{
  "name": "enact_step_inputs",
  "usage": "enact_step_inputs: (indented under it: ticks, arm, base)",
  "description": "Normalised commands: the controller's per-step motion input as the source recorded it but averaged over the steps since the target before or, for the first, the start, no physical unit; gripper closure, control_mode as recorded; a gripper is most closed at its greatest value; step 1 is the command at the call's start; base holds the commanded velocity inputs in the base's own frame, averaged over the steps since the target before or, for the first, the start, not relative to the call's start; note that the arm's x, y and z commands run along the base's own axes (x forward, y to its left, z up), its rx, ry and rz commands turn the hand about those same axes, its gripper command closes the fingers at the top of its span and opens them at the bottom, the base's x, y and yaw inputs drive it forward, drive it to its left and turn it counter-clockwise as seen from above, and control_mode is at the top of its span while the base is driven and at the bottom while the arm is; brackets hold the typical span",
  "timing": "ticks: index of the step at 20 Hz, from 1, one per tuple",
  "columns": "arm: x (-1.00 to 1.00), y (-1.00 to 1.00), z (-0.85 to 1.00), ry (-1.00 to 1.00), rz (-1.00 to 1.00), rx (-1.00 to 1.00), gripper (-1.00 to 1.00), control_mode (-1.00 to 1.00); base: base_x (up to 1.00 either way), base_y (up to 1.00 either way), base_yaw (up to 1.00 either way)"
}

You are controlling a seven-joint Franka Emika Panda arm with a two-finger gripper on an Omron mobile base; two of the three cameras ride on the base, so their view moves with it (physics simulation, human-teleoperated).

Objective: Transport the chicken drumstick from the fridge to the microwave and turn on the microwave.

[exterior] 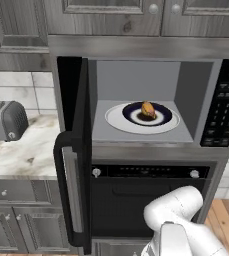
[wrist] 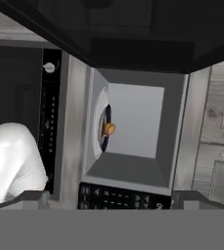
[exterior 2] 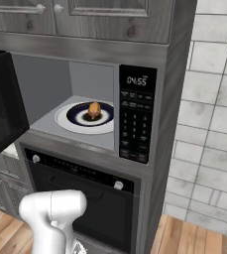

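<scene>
Sitting on a dark blue plate [exterior: 158, 114] atop the white turntable [exterior: 117, 120] inside the microwave [exterior: 136, 52]: chicken drumstick [exterior: 147, 108]. Microwave door [exterior: 78, 150] swung wide open. Gripper [wrist: 111, 197] jaws spread apart, holding nothing, facing the cavity from outside.

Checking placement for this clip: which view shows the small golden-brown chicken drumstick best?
The left base view: the golden-brown chicken drumstick sits on a dark blue plate inside the open microwave, seen nearly head-on. The right base view shows it smaller, at an angle. The hand view shows it tiny and rolled sideways.
</scene>
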Motion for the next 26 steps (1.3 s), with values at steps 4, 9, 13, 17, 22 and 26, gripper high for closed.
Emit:
enact_step_inputs:
  ticks: [4, 9, 13, 17, 22, 26]
  arm:
    - [-0.19, 0.31, -0.05, -0.16, 0.0, 0.0, -1.0, -1.0]
    - [-0.04, 0.34, -0.08, -0.12, 0.0, 0.0, -1.0, -1.0]
    - [0.0, 0.41, -0.21, -0.08, 0.0, -0.03, -1.0, -1.0]
    - [0.01, 0.41, -0.27, -0.08, 0.0, -0.04, -1.0, -1.0]
    - [0.1, 0.38, -0.3, -0.09, 0.0, -0.05, -1.0, -1.0]
    - [0.19, 0.37, -0.31, -0.07, 0.0, -0.06, -1.0, -1.0]
  base:
    - [0.0, 0.0, 0.0]
    - [0.0, 0.0, 0.0]
    - [0.0, 0.0, 0.0]
    - [0.0, 0.0, 0.0]
    - [0.0, 0.0, 0.0]
    - [0.0, 0.0, 0.0]
